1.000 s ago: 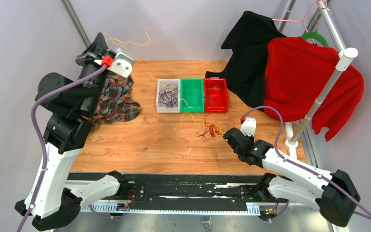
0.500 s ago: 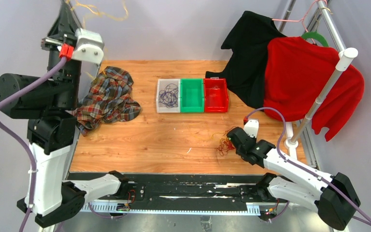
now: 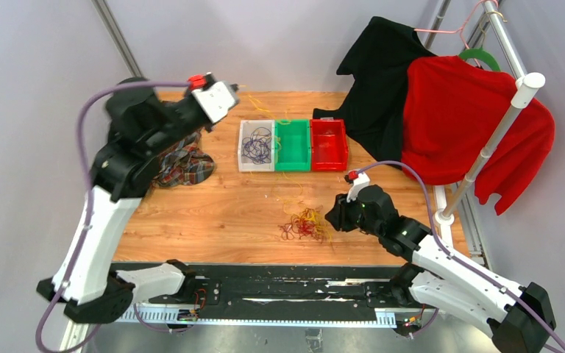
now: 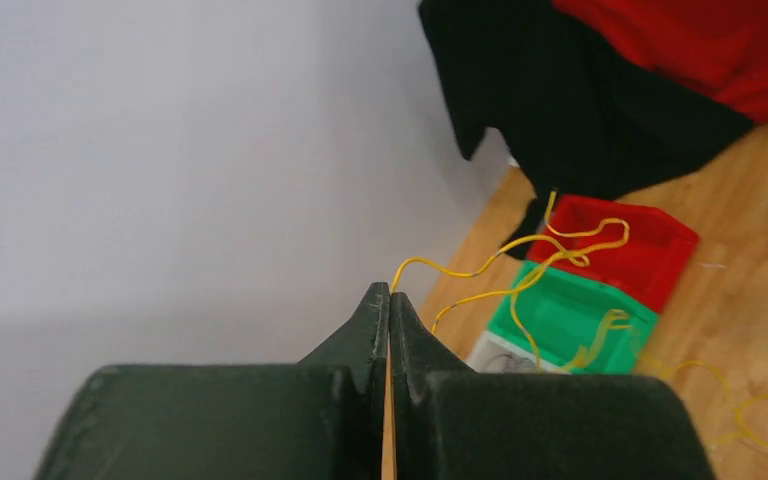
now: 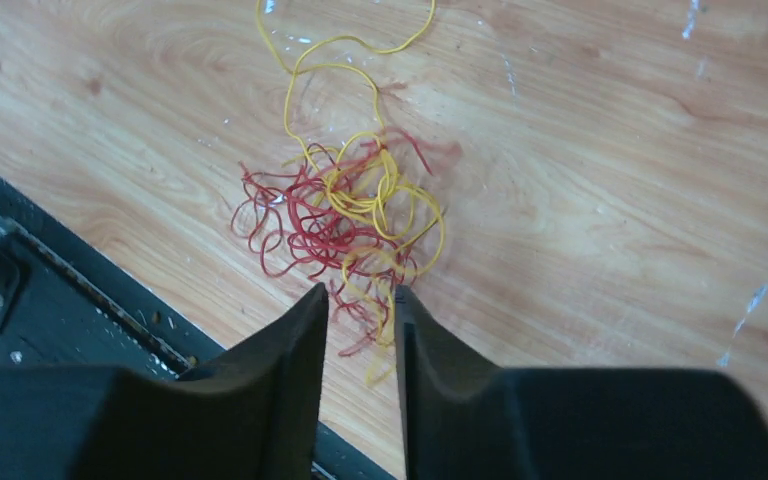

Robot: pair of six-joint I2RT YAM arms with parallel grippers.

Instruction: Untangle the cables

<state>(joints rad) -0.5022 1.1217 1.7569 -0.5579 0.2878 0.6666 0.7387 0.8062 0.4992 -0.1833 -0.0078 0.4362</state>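
Note:
A tangle of red and yellow cables (image 3: 305,224) lies on the wooden table near its front edge. My right gripper (image 3: 332,218) hovers just right of it, open, with nothing gripped; in the right wrist view the tangle (image 5: 350,215) sits just ahead of the parted gripper (image 5: 360,292). My left gripper (image 4: 390,292) is shut on one yellow cable (image 4: 520,250), which trails down over the green bin (image 4: 560,320). From above, that left gripper (image 3: 234,90) is behind the bins at the back left. Purple cables (image 3: 256,145) lie in the white bin (image 3: 243,165).
A red bin (image 3: 329,144) stands right of the green bin (image 3: 292,145). A plaid cloth (image 3: 184,163) lies at the left, partly under the left arm. Black (image 3: 382,81) and red (image 3: 471,118) garments hang on a rack at the back right.
My right gripper has opened and the red and yellow tangle now lies on the table to its left. The left arm swung down from high at the back left toward the bins, carrying the yellow cable.

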